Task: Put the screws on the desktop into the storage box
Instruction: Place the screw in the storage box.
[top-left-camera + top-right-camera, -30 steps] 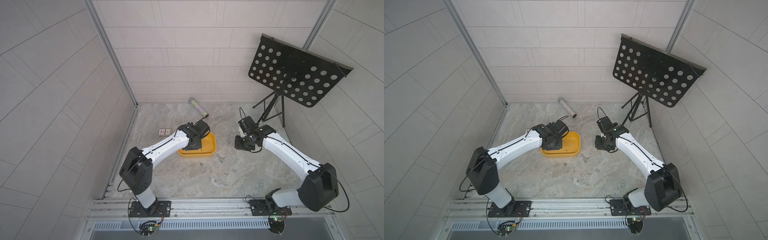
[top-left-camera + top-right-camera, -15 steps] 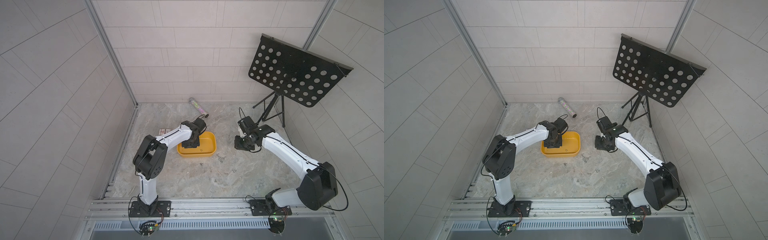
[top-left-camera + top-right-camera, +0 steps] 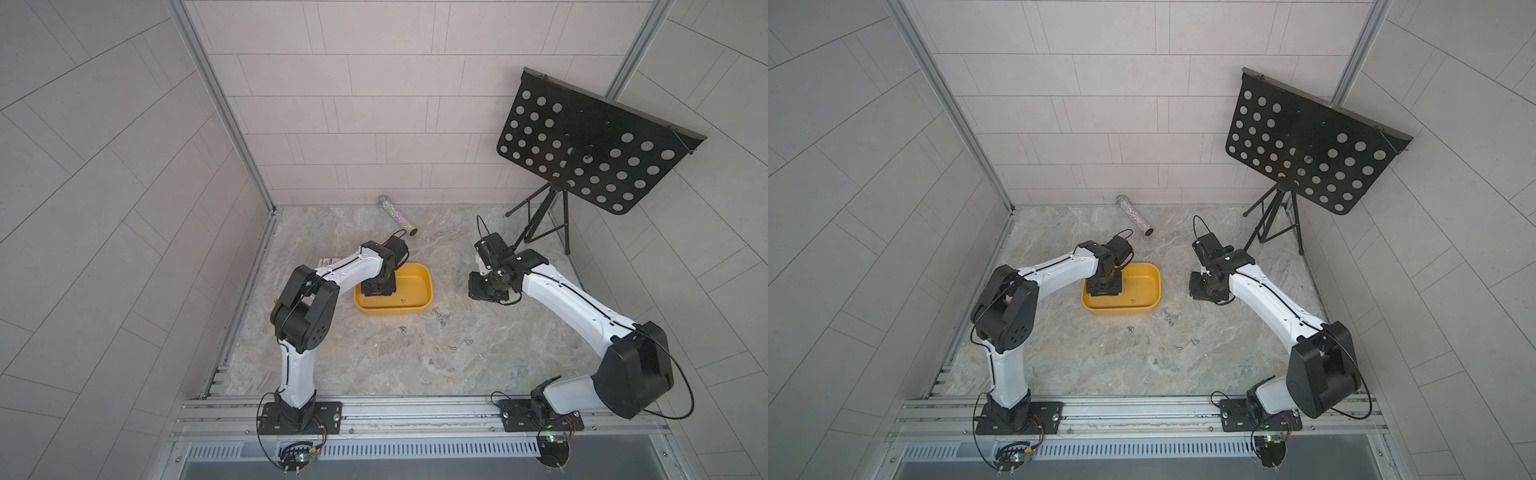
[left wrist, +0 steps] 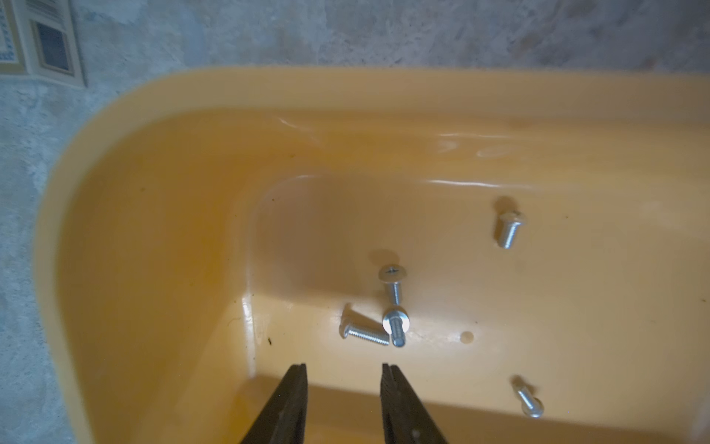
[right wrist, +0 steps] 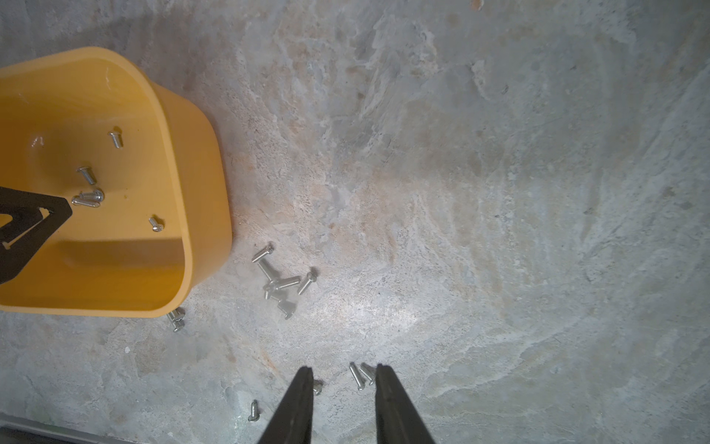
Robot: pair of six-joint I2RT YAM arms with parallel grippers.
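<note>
Left wrist shows the left tool [image 4: 344, 367], spread and empty like the right tool [image 5: 344, 368], low in the storage box [image 4: 173, 173], so I'd lift straight out without clipping its wall.

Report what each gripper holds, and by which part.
Nothing: the left gripper is open and empty over the storage box, the right gripper open and empty above the desktop.

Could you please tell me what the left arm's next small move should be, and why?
Probably lift the left gripper up out of the yellow box: its jaws stand apart with nothing between them, five screws lie on the box floor, and a cluster of screws waits on the desktop beside the box.
</note>
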